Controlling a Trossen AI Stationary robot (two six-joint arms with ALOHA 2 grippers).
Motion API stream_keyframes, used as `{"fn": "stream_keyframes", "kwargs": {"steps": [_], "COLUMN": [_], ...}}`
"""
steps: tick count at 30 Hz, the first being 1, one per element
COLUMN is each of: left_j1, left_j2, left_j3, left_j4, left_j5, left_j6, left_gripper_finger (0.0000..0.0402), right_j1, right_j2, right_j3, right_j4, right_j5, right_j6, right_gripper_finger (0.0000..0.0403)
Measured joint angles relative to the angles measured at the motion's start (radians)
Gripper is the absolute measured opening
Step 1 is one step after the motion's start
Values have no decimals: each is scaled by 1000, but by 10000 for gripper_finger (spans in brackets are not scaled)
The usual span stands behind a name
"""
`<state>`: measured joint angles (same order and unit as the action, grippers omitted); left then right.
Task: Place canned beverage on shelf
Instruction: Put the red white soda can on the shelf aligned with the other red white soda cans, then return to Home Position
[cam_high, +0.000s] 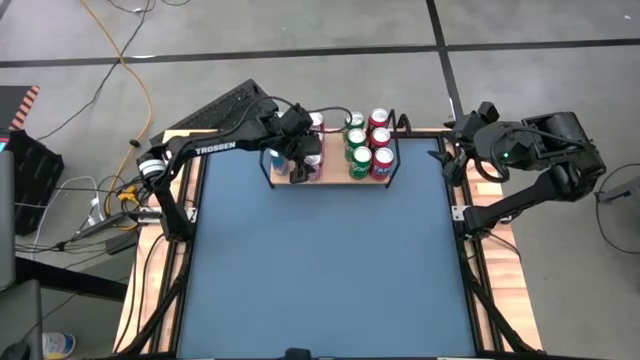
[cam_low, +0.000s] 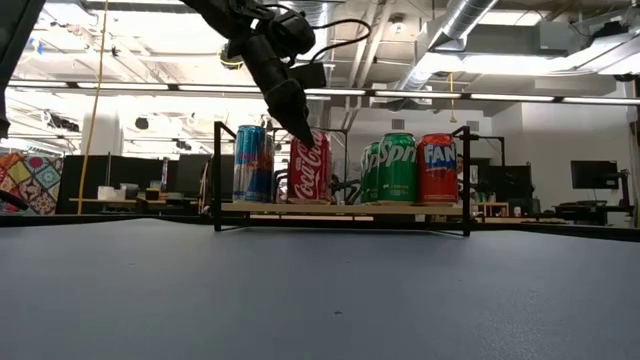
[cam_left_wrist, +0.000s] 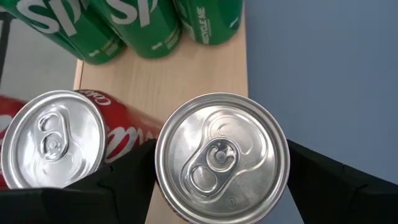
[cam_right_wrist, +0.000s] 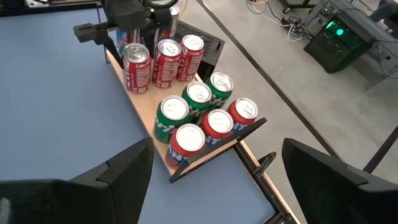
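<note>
Altogether at least eleven cans (cam_right_wrist: 198, 93) on shelf (cam_right_wrist: 146, 115)

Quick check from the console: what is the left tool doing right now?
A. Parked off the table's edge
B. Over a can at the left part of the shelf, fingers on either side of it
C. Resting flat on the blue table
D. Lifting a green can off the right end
B: the high view puts the left tool over the shelf, and its wrist view shows a dark finger on each side of a can standing on the wood.
</note>
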<state>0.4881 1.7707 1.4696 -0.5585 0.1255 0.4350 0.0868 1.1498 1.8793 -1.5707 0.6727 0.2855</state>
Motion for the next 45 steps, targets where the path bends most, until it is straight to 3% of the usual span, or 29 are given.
{"fn": "stream_keyframes", "kwargs": {"steps": [11, 24, 45], "left_j1": [-8, -8, -17], "left_j2": [11, 11, 1], "left_j3": [1, 16, 187], "left_j4": [21, -1, -210], "left_j5": [-6, -33, -85], "left_j6": [-28, -80, -119], "left_gripper_finger": [292, 356, 360], "right_j1": [0, 0, 0], "right_j2": [0, 0, 0], "right_j3": [0, 0, 0], "right_j4": [0, 0, 12], "right_j5": [0, 0, 0], "right_j6": [2, 2, -1], "right_gripper_finger": [338, 338, 338]}}
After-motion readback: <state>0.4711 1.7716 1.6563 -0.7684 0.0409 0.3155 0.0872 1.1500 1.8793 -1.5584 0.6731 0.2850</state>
